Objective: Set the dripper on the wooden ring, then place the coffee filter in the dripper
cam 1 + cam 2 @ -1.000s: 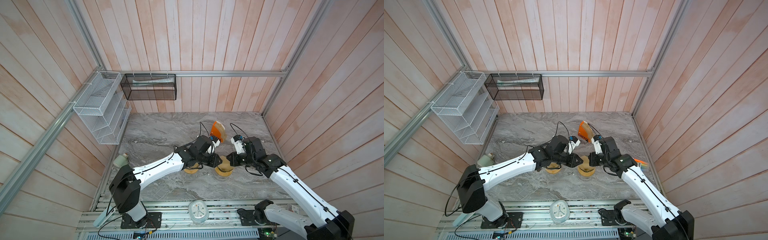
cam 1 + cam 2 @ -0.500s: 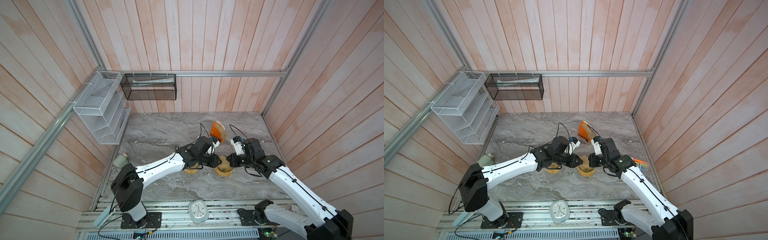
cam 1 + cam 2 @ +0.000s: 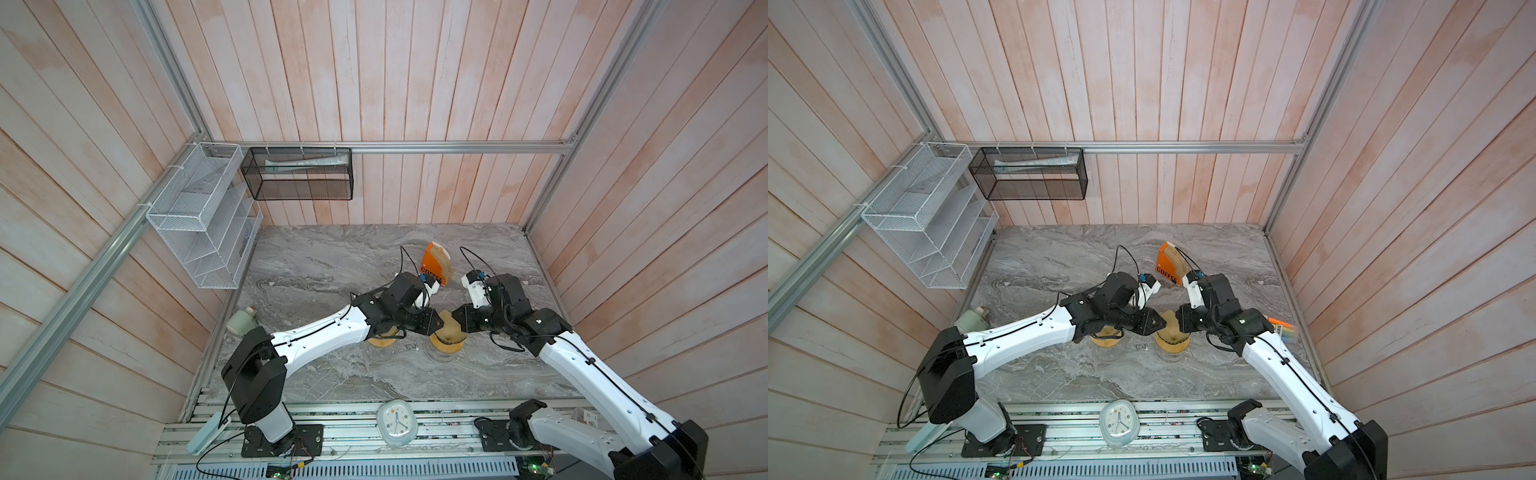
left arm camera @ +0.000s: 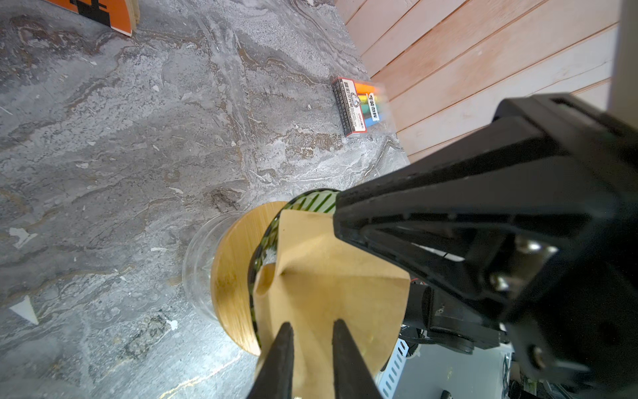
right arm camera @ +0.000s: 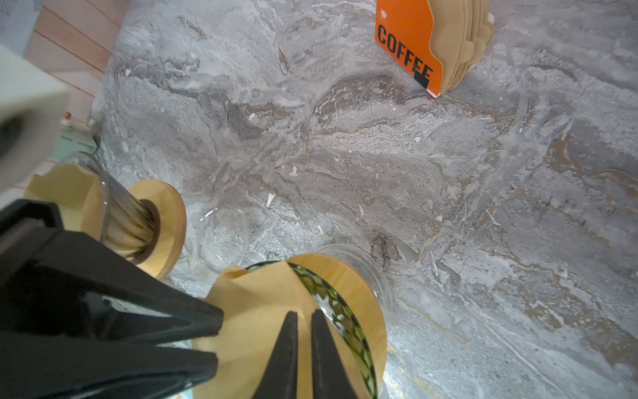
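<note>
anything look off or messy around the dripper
The coffee filter sits unevenly in the green dripper: one side is creased inward and its edge stands above the rim. Small white flecks are scattered on the marble table.

White links [image 3: 324, 332], black joints [image 3: 253, 378], looped cables [image 3: 402, 251]

Left dripper [image 3: 380, 343] beside right dripper [image 3: 436, 344] on table [image 3: 332, 257], coffee filter [image 3: 449, 326] in the latter, filter stand [image 3: 434, 266] behind both.

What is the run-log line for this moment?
filter: inside green dripper, partly folded | left tool: at filter rim, grip unclear | right tool: at opposite rim, grip unclear
</note>
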Controlling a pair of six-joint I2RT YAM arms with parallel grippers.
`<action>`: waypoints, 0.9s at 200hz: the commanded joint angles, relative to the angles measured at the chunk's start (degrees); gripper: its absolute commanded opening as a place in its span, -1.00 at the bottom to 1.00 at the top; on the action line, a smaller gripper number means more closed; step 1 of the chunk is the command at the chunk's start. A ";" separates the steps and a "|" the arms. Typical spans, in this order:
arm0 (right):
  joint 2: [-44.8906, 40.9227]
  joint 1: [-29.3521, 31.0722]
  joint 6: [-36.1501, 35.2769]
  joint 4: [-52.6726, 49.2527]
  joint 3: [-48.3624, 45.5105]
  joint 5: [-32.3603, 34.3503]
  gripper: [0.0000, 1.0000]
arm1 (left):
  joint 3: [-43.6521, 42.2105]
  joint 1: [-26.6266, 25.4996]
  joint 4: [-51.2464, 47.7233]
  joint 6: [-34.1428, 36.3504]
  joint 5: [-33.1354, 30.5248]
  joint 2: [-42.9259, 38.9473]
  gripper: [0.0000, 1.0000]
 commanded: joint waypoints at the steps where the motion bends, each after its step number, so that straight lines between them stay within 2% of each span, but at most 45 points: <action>1: -1.02 -0.15 0.51 -1.48 2.69 0.38 -0.66 | 0.64 0.30 0.79 0.02 -0.21 0.10 -0.52; 47: -1.73 0.18 1.71 -1.45 1.88 -1.61 -0.66 | 0.64 0.30 0.79 -0.04 -0.40 -0.47 -0.52; 86: -1.46 0.19 1.48 -0.21 0.27 0.13 -0.77 | 0.56 0.30 0.74 -0.07 -0.56 -0.87 -0.52; 180: 0.35 -0.25 0.88 0.63 -2.24 3.23 -0.82 | 0.46 0.30 0.37 -0.16 -0.64 -0.96 -0.52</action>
